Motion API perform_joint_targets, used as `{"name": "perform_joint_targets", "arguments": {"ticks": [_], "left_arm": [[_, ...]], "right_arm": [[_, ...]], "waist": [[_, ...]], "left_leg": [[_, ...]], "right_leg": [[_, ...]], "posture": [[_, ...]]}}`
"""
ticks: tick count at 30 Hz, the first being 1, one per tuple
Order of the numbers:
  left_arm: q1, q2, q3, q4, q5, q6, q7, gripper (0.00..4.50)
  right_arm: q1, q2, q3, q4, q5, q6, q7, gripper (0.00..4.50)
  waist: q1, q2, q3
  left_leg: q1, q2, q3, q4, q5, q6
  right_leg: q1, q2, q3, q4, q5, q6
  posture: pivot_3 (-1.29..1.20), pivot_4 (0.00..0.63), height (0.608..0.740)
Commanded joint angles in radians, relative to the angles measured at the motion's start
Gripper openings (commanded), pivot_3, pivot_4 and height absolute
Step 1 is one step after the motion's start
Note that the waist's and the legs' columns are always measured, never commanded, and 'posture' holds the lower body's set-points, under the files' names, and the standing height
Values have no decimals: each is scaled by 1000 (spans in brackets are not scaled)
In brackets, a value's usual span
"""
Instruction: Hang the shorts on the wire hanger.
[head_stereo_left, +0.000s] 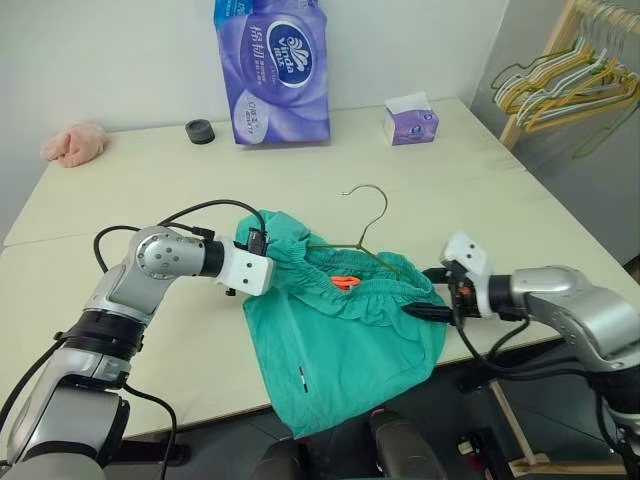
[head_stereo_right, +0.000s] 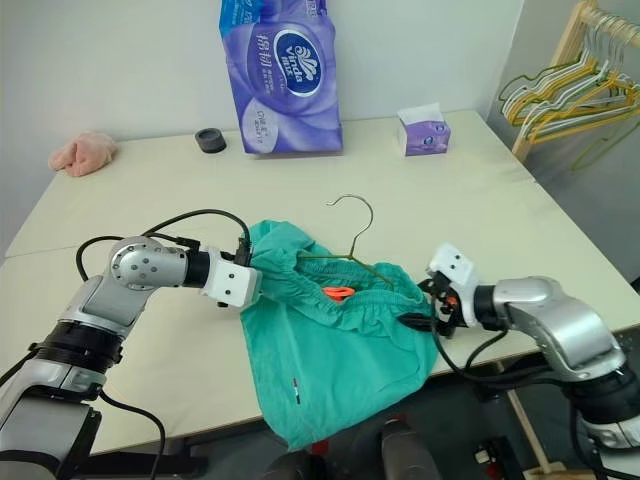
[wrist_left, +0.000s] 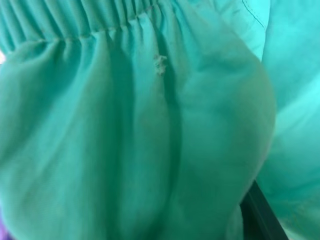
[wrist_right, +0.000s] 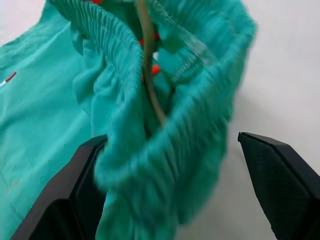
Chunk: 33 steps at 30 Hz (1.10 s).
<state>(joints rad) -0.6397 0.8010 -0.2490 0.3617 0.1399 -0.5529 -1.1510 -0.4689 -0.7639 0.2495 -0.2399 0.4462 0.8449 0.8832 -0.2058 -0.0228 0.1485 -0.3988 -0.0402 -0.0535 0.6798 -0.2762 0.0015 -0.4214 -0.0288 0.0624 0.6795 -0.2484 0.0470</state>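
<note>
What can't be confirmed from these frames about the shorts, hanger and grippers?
- Wire hanger: its lower bar lies under the shorts in both eye views.
- Left gripper: its jaws are buried in the waistband; left wrist view shows fabric, so the grip is unclear.
- Right gripper: jaws open around the waistband; contact can't be told.

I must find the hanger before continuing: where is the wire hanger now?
In the left eye view, the wire hanger lies mid-table, its lower part inside the waistband of the shorts, its hook pointing toward the tissue box.
</note>
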Motion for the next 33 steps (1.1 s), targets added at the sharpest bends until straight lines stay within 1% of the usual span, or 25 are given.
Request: {"name": "perform_joint_targets", "arguments": {"ticks": [1, 2, 3, 4, 6, 7, 8, 10, 14, 21, 23, 25, 26, 28, 29, 31, 33], "left_arm": [[-5, 4, 21, -41, -43, 9, -1, 738], [-2, 4, 22, -46, -48, 12, -1, 738], [0, 4, 22, -51, -51, 15, 0, 738], [1, 5, 21, -54, -52, 18, 0, 738], [7, 7, 23, -63, -57, 24, 0, 738], [11, 8, 23, -68, -61, 27, -2, 738], [15, 10, 23, -71, -65, 29, -5, 738], [24, 15, 21, -80, -71, 31, -15, 738], [30, 20, 12, -86, -89, 29, -48, 729], [11, 4, -2, -79, -89, 26, -71, 720], [9, -9, 7, -87, -105, 80, -70, 720], [11, -25, 22, -108, -157, 146, -85, 1449], [14, -29, 25, -117, -176, 168, -96, 1641], [24, -43, 48, -131, -221, 232, -95, 2229], [28, -48, 66, -134, -248, 279, -92, 2573], [28, -44, 94, -112, -258, 307, -75, 3197], [28, -37, 127, -92, -298, 378, -79, 3804]], "right_arm": [[-63, 11, 53, 44, -39, -32, 65, 4134], [-78, 15, 68, 64, -50, -38, 77, 4134], [-89, 21, 78, 81, -59, -44, 86, 3749], [-95, 25, 82, 93, -66, -48, 92, 3532], [-112, 30, 90, 101, -67, -49, 118, 2918], [-119, 33, 90, 100, -65, -44, 129, 2490], [-125, 36, 90, 98, -65, -41, 138, 2198], [-128, 35, 87, 88, -66, -35, 151, 1423], [-130, 25, 82, 54, -60, -16, 173, 39], [-124, 14, 73, -7, -50, 22, 198, 0], [-120, 16, 68, -15, -48, 27, 195, 0], [-115, 22, 60, -21, -45, 33, 188, 0], [-113, 25, 55, -26, -43, 36, 184, 0], [-106, 30, 43, -35, -38, 45, 174, 0], [-102, 29, 37, -42, -35, 49, 172, 0], [-93, 24, 25, -51, -32, 56, 169, 0], [-84, 15, 11, -60, -26, 61, 169, 0]], "waist": [[2, 0, 0], [3, 0, 0], [4, 0, 0], [5, 0, 0], [5, 0, 0], [5, 0, 0], [4, 0, 0], [4, 0, 0], [4, 0, 0], [5, 0, 0], [5, 0, 0], [5, 0, 0], [4, 0, 0], [3, 0, 0], [3, 0, 0], [2, 0, 0], [1, 0, 0]], "left_leg": [[0, 0, 0, 0, 0, 0], [0, 0, 0, 0, 0, 0], [0, 0, 0, 0, 0, 0], [0, 0, 0, 0, 0, 0], [0, 0, 0, 0, 0, 0], [0, 0, 0, 0, 0, 0], [0, 0, 0, 0, 0, 0], [0, 0, 0, 0, 0, 0], [0, 0, 0, 0, 0, 0], [0, 0, 0, 0, 0, 0], [0, 0, 0, 0, 0, 0], [0, 0, 0, 0, 0, 0], [0, 0, 0, 0, 0, 0], [0, 0, 0, 0, 0, 0], [0, 0, 0, 0, 0, 0], [0, 0, -1, 0, 0, 0], [0, 0, -1, 0, 0, 0]], "right_leg": [[0, 0, 0, 0, 0, 0], [0, 0, 0, 0, 0, 0], [0, 0, 0, 0, 0, 0], [0, 0, 0, 0, 0, 0], [0, 0, 0, 0, 0, 0], [0, 0, 0, 0, 0, 0], [0, 0, 0, 0, 0, 0], [0, 0, 0, 0, 0, 0], [0, 0, 0, 0, 0, 0], [0, -1, 0, 0, 0, 0], [0, -1, 0, 0, 0, 0], [0, -1, 0, 0, 0, 0], [0, 0, 0, 0, 0, 0], [0, -1, 0, 0, 0, 0], [0, 0, 0, 0, 0, 0], [0, 0, 0, 0, 0, 0], [0, 0, 0, 0, 0, 0]], "posture": [[-233, 104, 740], [-230, 102, 740], [-229, 102, 740], [-226, 102, 740], [-225, 101, 740], [-225, 101, 740], [-225, 101, 740], [-227, 102, 740], [-235, 102, 740], [-242, 104, 740], [-243, 104, 740], [-244, 104, 740], [-244, 104, 740], [-244, 105, 740], [-244, 105, 740], [-243, 105, 740], [-242, 106, 740]]}}
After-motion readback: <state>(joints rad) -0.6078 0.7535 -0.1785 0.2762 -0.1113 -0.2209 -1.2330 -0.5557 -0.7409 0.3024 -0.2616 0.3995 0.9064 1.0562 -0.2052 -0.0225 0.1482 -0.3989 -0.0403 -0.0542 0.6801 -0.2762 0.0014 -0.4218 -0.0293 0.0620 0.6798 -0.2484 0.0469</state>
